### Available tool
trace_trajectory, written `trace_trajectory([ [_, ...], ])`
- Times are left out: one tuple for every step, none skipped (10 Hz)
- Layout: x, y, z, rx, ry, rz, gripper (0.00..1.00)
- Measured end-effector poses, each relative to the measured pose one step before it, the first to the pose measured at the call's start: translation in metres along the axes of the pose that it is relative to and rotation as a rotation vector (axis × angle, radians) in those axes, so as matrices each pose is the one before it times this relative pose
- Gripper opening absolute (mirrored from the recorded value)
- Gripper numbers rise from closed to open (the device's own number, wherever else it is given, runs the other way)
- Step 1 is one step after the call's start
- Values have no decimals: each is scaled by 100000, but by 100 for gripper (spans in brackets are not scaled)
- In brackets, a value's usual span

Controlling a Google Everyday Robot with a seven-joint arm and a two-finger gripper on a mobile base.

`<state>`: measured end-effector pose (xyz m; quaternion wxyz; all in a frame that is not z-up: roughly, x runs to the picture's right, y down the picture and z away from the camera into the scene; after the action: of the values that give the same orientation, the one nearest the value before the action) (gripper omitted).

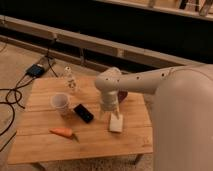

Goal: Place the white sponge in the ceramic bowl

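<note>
one camera view, looking down on a wooden table point(100, 146). the big white arm point(150, 80) comes in from the right, bends and drops straight down, and the claw point(111, 113) sits low over the far end of the white sponge point(116, 124). touching it or just above? can't tell. spread or pressed together? can't tell that either. the white sponge lies flat on the table, right of centre. the ceramic bowl point(123, 95) shows as a dark sliver behind the arm, just beyond the sponge, mostly covered. left of the claw lies a black phone point(83, 113), then a translucent cup point(60, 103) standing upright. a clear bottle point(70, 80) stands near the far edge, a carrot point(62, 132) lies toward the front, and cables point(10, 100) trail on the floor at left.
</note>
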<state>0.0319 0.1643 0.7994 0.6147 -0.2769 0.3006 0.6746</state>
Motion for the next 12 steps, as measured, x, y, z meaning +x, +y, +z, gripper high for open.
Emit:
trace_trajectory([
  [-235, -642, 516, -331, 717, 1862, 65],
  [-308, -1043, 806, -433, 1317, 2965, 65],
  [-196, -575, 443, -187, 707, 1310, 65],
  [-257, -550, 500, -342, 787, 1136, 65],
  [-285, -321, 395, -304, 531, 547, 65],
  [-329, -214, 416, -153, 622, 87, 65],
  [-179, -104, 284, 11, 511, -81, 65],
  [-228, -111, 280, 178, 522, -234, 65],
  [-226, -53, 310, 369, 647, -492, 65],
  [-101, 19, 109, 86, 266, -217, 65],
  [-147, 35, 226, 154, 522, -401, 65],
  [-111, 58, 205, 95, 403, -299, 65],
])
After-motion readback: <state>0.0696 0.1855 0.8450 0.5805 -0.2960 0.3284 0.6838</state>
